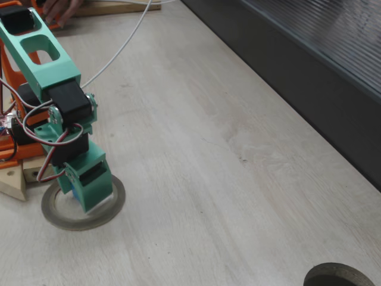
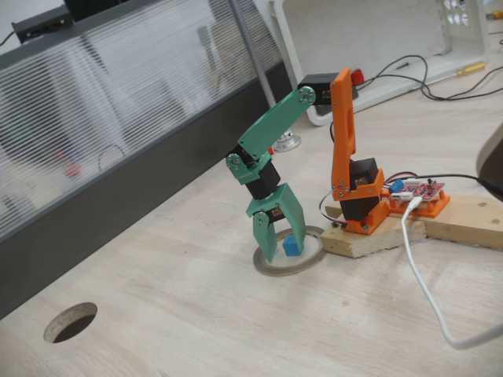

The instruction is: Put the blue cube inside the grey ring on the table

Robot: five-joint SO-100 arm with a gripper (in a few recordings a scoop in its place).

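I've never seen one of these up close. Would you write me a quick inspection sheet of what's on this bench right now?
Surface: the table, pale wood grain, with a round hole near one corner.
Job's things: the blue cube sits inside the grey ring, which lies flat on the table.
Clutter: wooden blocks under the arm's orange base.
End effector: the end effector, green, points down over the ring; its fingers straddle the cube, spread open.
Cables: a white cable runs across the table; thin servo wires hang on the arm.
Surroundings: a dark ribbed panel along the table edge; a person's hand at the far end.
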